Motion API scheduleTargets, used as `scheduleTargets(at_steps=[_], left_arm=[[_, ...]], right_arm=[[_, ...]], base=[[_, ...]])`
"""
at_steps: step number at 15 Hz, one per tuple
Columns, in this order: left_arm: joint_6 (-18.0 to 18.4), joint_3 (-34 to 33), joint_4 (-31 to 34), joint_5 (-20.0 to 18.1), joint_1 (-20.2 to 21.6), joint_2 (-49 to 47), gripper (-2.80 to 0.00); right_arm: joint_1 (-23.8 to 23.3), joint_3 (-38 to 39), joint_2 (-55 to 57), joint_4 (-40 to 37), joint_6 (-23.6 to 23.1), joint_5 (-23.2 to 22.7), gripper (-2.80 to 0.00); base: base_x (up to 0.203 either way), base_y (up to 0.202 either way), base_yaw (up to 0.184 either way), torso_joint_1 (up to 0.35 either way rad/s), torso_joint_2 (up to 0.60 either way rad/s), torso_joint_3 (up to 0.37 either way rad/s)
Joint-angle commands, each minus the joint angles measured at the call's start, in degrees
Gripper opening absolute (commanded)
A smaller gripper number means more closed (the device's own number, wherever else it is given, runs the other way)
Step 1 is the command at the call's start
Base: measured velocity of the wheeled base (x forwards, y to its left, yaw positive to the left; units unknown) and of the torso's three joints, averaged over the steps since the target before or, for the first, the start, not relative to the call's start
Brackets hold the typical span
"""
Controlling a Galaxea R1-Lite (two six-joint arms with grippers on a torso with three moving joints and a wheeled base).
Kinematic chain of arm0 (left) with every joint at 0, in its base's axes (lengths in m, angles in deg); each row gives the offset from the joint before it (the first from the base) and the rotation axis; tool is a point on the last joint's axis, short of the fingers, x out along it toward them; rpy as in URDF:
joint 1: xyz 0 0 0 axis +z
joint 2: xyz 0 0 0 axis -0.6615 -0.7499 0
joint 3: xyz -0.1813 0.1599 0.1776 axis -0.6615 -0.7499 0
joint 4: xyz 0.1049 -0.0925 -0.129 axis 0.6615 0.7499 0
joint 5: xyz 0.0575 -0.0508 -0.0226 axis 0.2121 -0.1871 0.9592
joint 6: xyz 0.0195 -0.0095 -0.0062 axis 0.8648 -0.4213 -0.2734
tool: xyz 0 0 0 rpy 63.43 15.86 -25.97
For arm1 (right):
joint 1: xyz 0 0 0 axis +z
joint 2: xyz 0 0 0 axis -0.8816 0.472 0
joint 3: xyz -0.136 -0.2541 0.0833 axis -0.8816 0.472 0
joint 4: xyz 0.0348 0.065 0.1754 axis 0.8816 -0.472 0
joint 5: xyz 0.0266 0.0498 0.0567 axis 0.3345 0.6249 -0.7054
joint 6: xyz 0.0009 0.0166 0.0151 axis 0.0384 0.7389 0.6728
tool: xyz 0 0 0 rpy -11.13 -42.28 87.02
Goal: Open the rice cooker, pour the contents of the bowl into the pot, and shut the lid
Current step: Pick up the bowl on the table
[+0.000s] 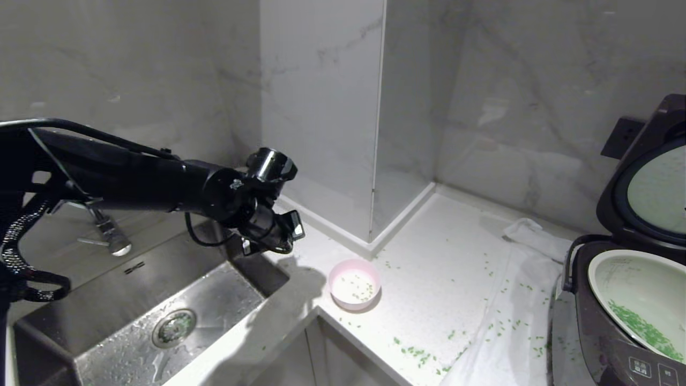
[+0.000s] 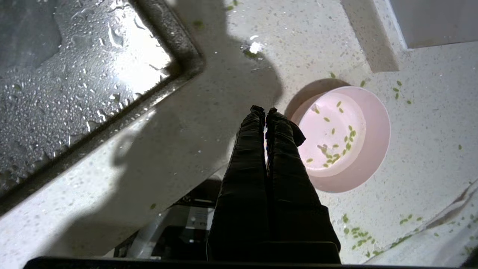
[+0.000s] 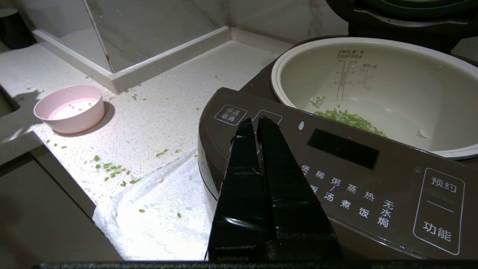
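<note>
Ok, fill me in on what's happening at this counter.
The rice cooker stands open, its lid up, with green bits already in the pot. The pink bowl sits on the counter beside the sink, nearly empty, and more bits lie scattered on the counter and the white cloth. The left gripper, shut and empty, hangs above the counter next to the bowl. The right gripper, also shut, is by the cooker's front panel.

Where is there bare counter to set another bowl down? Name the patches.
Freest: the counter between the pink bowl and the marble corner, nearly bare. Also the strip between sink and bowl. Crowded: the white cloth beside the rice cooker, strewn with green bits.
</note>
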Motion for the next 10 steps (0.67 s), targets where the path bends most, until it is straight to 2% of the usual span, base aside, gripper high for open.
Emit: scheduleTargets(at_steps=[1,2,3,10], left_arm=[[-0.6,2.6,0.8,0.6,-2.3,-4.9,-2.8],[-0.9,3.2,0.8,0.7,-2.7,-5.8,-2.8],[-1.1,4.2,0.8,0.7,-3.0,-6.6,0.0],[-2.3,8.0,0.9,1.0,-6.4,-11.2,0.0]], right_arm=[[0.0,0.1,0.0,0.0,0.1,0.0,-2.8],[0.0,0.1,0.0,0.1,0.1,0.0,-2.8],[0.0,0.1,0.0,0.0,0.0,0.0,-2.8],[0.0,0.1,0.0,0.1,0.0,0.0,-2.8]], base=[[0.0,0.0,0.0,0.0,0.0,0.0],[0.0,0.0,0.0,0.0,0.0,0.0],[0.0,0.0,0.0,0.0,0.0,0.0],[0.0,0.0,0.0,0.0,0.0,0.0]])
